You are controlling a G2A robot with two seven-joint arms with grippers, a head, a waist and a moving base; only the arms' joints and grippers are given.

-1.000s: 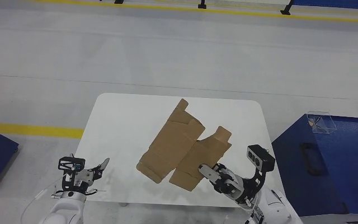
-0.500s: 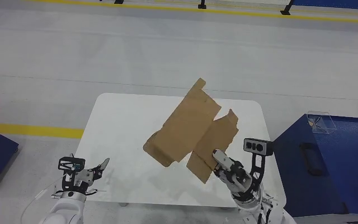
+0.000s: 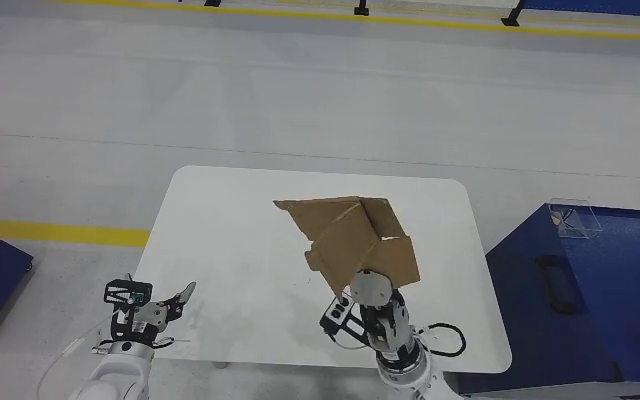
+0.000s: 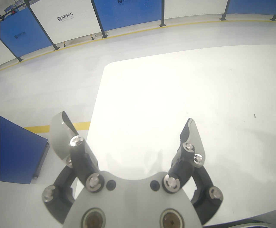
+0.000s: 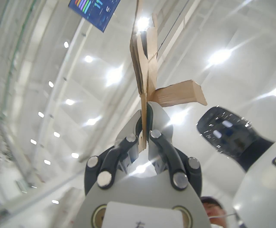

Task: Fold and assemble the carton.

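The right gripper (image 5: 145, 114) was clamped on one thin edge of the carton (image 3: 350, 238), held upright above the counter (image 3: 220, 240). Pinched so low, it could swing, buckle or slip free. The left gripper (image 4: 127, 121) hung jaws apart, well away, giving no support.

A factory hall (high roof lights (image 5: 88, 58)): yellow floor lines (image 3: 70, 234), blue partition panels (image 4: 129, 10).
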